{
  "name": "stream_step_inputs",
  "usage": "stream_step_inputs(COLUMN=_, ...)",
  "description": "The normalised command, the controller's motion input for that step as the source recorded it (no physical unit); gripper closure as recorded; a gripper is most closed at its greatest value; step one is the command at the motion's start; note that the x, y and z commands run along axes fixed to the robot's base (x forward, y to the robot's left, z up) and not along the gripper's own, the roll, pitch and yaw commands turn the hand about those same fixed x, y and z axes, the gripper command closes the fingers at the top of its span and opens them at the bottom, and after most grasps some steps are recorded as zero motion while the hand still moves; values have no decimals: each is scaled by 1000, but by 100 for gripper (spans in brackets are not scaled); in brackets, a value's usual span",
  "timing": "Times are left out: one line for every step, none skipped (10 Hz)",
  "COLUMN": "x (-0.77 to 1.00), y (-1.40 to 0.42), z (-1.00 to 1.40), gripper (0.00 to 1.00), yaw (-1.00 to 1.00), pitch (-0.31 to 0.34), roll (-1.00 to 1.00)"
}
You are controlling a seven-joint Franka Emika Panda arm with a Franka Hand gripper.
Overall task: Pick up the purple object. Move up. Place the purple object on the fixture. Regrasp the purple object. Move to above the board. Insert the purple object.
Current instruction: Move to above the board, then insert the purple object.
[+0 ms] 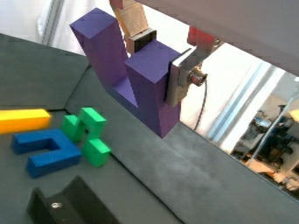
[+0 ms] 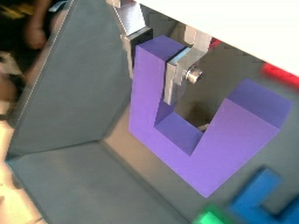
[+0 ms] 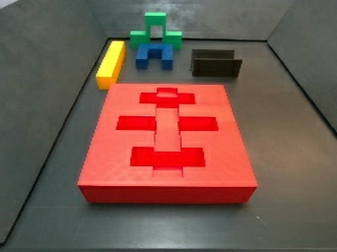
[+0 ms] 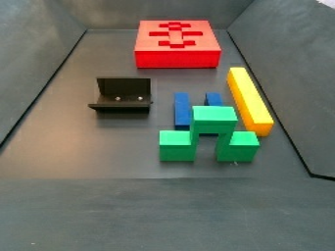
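Note:
My gripper (image 1: 162, 57) is shut on one prong of the purple object (image 1: 128, 83), a U-shaped block hanging in the air with its prongs pointing up toward the wrist. Both wrist views show the silver fingers (image 2: 176, 74) clamping that prong of the purple object (image 2: 176, 136), and the gripper (image 2: 153, 59) holds it above the dark floor. The black fixture (image 3: 218, 64) stands on the floor past the red board (image 3: 105, 148). In a side view the fixture (image 4: 120, 96) is empty and the board (image 4: 151, 49) lies at the far end. Neither side view shows the gripper or the purple object.
A yellow bar (image 3: 110, 62), a blue arch block (image 3: 154, 56) and a green block (image 3: 157, 27) lie together beside the fixture. They also show below me: yellow bar (image 1: 24, 120), blue arch block (image 1: 47, 150), green block (image 1: 87, 133). Sloping grey walls ring the floor.

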Motion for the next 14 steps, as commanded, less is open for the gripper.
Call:
stream_step_inputs(x=-1400, y=-1349, z=294, gripper=100, yaw=25, pitch=24, roll=-1000)
stream_step_inputs(x=-1400, y=-1269, z=277, gripper=100, yaw=37, pitch=-15, roll=-1000)
stream_step_inputs(x=-1400, y=-1177, z=227, gripper=100, yaw=49, pitch=-56, roll=-1000)
stream_step_inputs(x=-1400, y=-1174, z=233, gripper=100, yaw=50, pitch=-61, roll=-1000)
stream_step_inputs(x=-1400, y=-1150, z=228, gripper=100, yaw=56, pitch=-87, roll=-1000)
stream_step_inputs(x=-938, y=-752, z=141, gripper=100, yaw=48, pitch=-93, roll=-1000)
stream_step_inputs(x=-543, y=-392, z=76, gripper=100, yaw=41, pitch=-118, roll=-1000)
stream_step_inputs(x=-225, y=-138, z=21, gripper=100, yaw=13, pitch=-68, roll=-926)
stream_step_inputs(x=-91, y=-48, z=11, gripper=100, yaw=6, pitch=-29, roll=-597)
stream_step_inputs(x=-62, y=-35, z=-2, gripper=100, yaw=0, pitch=-29, roll=-452)
stream_step_inputs(x=-51, y=-16, z=8, gripper=100, yaw=-2, pitch=-25, roll=-255)
stream_step_inputs(x=54, y=0, z=0, gripper=100, yaw=0, pitch=0, roll=0)
stream_step_inputs(x=331, y=0, z=-134, gripper=100, yaw=-17, pitch=-31, roll=-49)
stream_step_inputs(x=366, y=-80, z=-251, gripper=100, yaw=-69, pitch=-153, roll=-161)
